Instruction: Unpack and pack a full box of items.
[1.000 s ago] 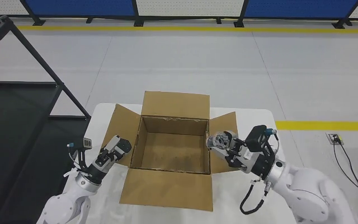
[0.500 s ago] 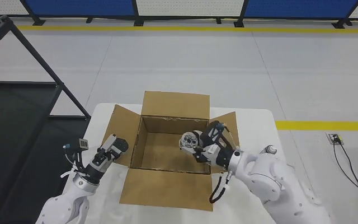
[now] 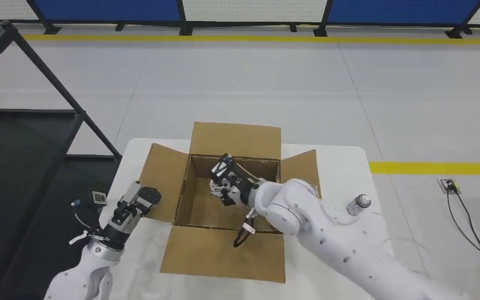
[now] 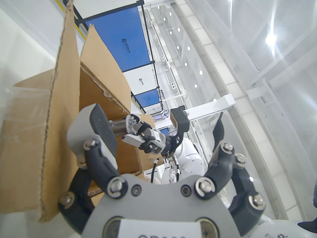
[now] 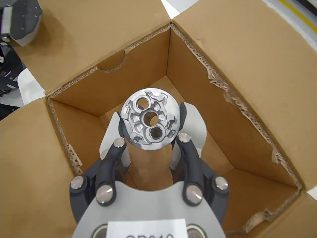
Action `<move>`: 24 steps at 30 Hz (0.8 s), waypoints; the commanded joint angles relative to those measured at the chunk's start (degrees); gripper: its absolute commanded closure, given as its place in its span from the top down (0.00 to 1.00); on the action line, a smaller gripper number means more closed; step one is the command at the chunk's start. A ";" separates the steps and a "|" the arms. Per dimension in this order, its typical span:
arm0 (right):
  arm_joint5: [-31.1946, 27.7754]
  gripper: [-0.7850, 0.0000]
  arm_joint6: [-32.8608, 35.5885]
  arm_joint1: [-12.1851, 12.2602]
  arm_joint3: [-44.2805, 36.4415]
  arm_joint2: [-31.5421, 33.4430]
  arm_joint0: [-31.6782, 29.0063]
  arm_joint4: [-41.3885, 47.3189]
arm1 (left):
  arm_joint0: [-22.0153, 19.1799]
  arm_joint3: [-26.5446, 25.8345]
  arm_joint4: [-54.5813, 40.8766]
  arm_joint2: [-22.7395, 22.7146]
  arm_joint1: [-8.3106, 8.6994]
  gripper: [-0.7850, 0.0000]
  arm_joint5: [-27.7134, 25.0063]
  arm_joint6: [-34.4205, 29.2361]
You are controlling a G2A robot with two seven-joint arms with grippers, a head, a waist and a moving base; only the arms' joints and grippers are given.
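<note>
1. Currently the right gripper hangs over the open mouth of the cardboard box. Its two fingers are closed on a metal cylinder, its round end face a cast piece with holes and notched teeth, held above the bare box floor.
2. The left gripper sits outside the box beside the left flap, fingers spread wide with nothing between them.
3. To my eye the step in hand is setting the cylinder down inside, so the arm should descend straight and stay away from the torn wall edges.
4. I'd bring it low, close to the floor, before the fingers part — dropped from height, the cylinder could roll or dent the cardboard.
5. A corner placement looks wise — it leaves room for further items, such as the silver can standing on the table to the right of the box.
</note>
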 commanded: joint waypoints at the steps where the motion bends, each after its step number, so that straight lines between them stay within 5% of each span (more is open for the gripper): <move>1: -0.22 0.00 -0.39 -2.06 5.29 -1.84 1.98 1.68 | -0.01 0.00 0.00 0.01 0.00 1.00 0.00 -0.02; 12: -1.76 0.00 -0.54 -11.16 25.89 -7.01 7.43 7.39 | -0.01 0.00 0.00 0.01 0.00 1.00 0.00 -0.02; 24: -7.51 0.00 -0.56 -16.27 38.01 -8.02 8.84 7.75 | -0.01 0.00 0.00 0.01 0.00 1.00 0.00 -0.02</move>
